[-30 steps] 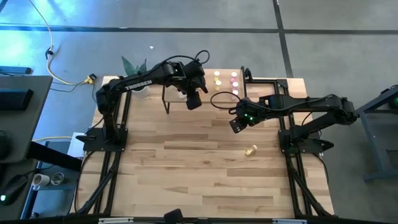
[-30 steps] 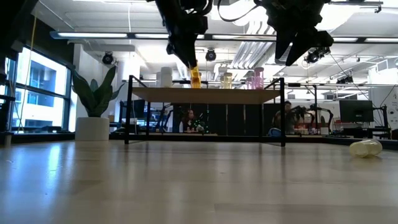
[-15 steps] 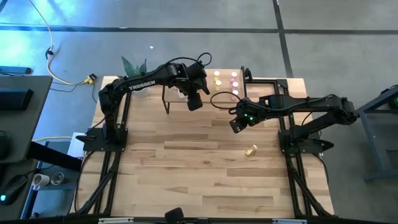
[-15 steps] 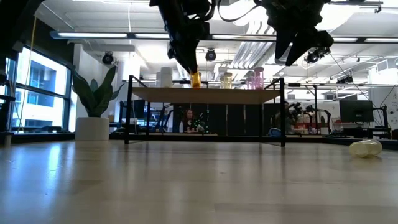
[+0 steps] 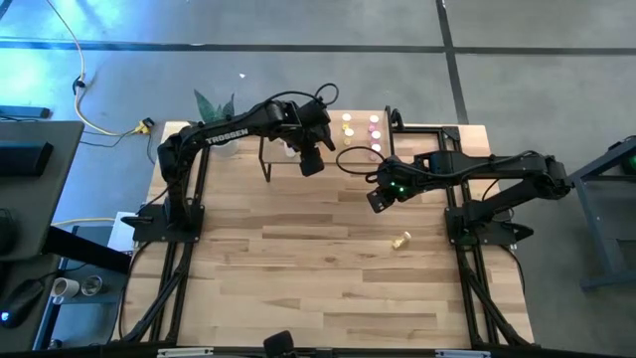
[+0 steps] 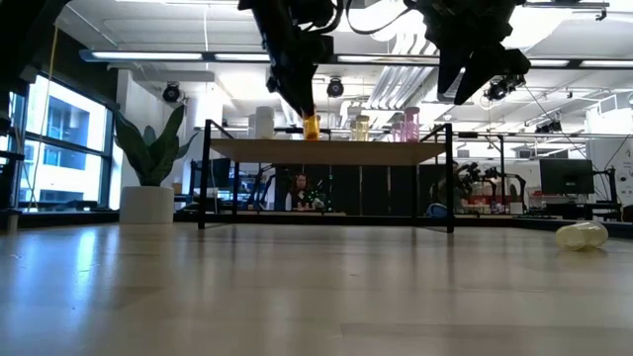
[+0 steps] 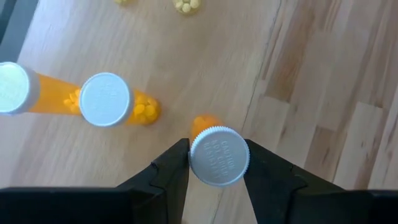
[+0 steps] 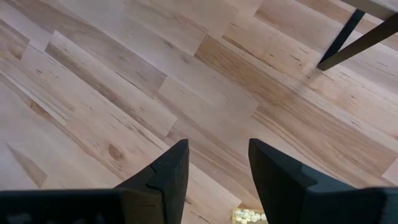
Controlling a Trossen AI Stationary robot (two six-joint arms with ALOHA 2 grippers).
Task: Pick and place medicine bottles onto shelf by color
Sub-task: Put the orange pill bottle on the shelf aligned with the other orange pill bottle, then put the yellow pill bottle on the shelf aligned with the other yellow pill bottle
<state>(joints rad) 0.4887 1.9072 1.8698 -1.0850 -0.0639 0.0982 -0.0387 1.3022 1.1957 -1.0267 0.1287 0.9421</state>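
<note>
My left gripper (image 7: 217,158) is over the shelf (image 6: 326,150) and shut on an orange bottle with a white cap (image 7: 219,155), near the board's edge. Two more orange bottles (image 7: 106,99) stand on the shelf beside it. White (image 6: 263,122), yellowish (image 6: 359,127) and pink bottles (image 6: 406,125) stand on the board too. My right gripper (image 8: 214,162) is open and empty above the tabletop, in front of the shelf (image 5: 378,199). One bottle (image 5: 399,240) lies on its side on the table. My left gripper pinches the orange bottle's white cap (image 7: 198,163) between its two fingers, coming from above and pointing down. The bottle stands upright below the fingers. Its base (image 6: 312,136) is at the level of the shelf top; whether it rests there I cannot tell.
A potted plant (image 6: 148,168) stands at the table's far left. The shelf's black legs (image 6: 450,178) stand on the tabletop. The lying bottle shows at the low view's right (image 6: 581,234). Bare wood spreads across the near half of the table (image 5: 318,288).
My left gripper has gone down a little toward the shelf with the orange bottle, which has stayed upright, and has then held still.
</note>
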